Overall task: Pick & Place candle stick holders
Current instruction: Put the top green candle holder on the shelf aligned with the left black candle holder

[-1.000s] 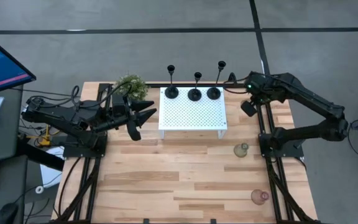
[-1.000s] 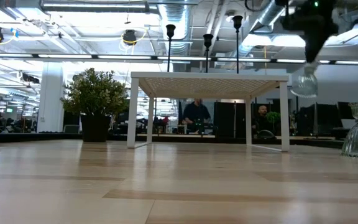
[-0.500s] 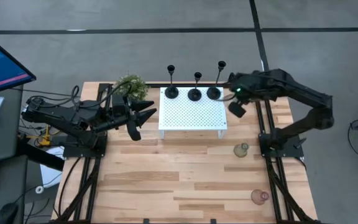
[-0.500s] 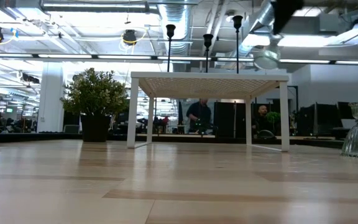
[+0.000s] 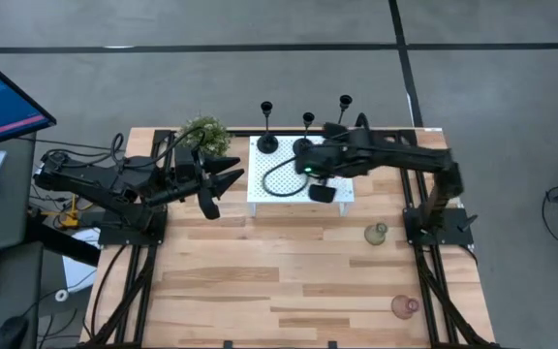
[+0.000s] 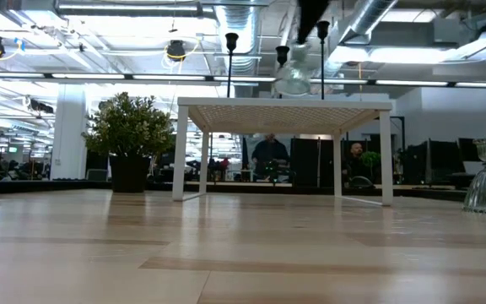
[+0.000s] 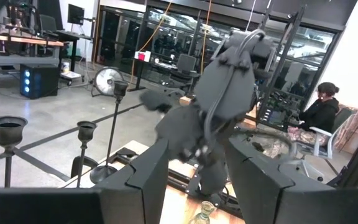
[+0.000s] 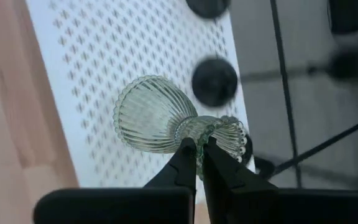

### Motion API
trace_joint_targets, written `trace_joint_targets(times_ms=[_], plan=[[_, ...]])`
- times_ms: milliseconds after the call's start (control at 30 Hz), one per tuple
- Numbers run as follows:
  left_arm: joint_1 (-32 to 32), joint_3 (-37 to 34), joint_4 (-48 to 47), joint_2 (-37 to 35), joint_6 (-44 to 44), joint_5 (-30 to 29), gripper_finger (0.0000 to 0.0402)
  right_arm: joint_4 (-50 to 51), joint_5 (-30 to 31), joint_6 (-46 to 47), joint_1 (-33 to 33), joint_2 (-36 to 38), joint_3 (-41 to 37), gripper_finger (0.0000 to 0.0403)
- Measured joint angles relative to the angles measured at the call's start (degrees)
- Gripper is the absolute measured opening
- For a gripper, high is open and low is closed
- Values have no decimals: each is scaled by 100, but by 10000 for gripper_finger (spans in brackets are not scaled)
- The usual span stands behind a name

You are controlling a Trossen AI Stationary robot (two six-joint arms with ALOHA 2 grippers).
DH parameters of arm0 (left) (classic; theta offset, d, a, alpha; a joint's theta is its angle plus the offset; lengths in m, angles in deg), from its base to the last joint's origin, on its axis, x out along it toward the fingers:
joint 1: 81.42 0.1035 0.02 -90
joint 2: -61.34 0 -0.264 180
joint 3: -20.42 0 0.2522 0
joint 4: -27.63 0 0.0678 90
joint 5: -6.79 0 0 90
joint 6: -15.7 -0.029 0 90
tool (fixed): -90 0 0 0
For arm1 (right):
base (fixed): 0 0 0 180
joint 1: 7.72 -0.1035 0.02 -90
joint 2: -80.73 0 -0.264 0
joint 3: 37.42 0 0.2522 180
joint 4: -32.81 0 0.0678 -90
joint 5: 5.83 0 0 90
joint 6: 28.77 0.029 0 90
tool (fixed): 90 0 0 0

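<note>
- While the right gripper (image 8: 196,163) reaches out over the white perforated stand (image 5: 289,174), its fingers (image 8: 180,168) are pinched on the narrow neck of a pale green glass holder (image 8: 160,121), which is carried above the stand's top.
- Well above table height, that holder (image 6: 294,81) hangs over the stand (image 6: 283,110), just beside the black stems.
- Three black candle stick holders (image 5: 302,145) stand in a row along the stand's far edge.
- On the wooden surface (image 5: 260,281), a second pale green holder (image 5: 376,233) sits near the stand's right leg, and a pink holder (image 5: 404,306) sits well apart, near the front right corner.
- At the left, beside the small green plant (image 5: 204,133), the left gripper (image 5: 223,180) waits with its fingers (image 7: 135,180) partly open, holding nothing.
</note>
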Motion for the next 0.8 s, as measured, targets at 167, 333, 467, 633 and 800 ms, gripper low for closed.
trace_joint_targets(times_ms=[167,333,467,633,800], plan=[[-72,0,1,0,0,0,159,-222,19,-678,0,-712,693,0],[-165,-3,-3,-85,0,-1,159,-364,144,-1250,14,-1191,1300,0],[-231,-4,3,-217,24,-2,159,-754,144,-1635,83,-1383,1394,0],[-316,-4,-6,-425,24,-2,159,-1207,131,-1959,97,-1414,1392,0],[-350,-4,0,-680,-2,-4,159,-1467,101,-2228,94,-1451,1386,0]])
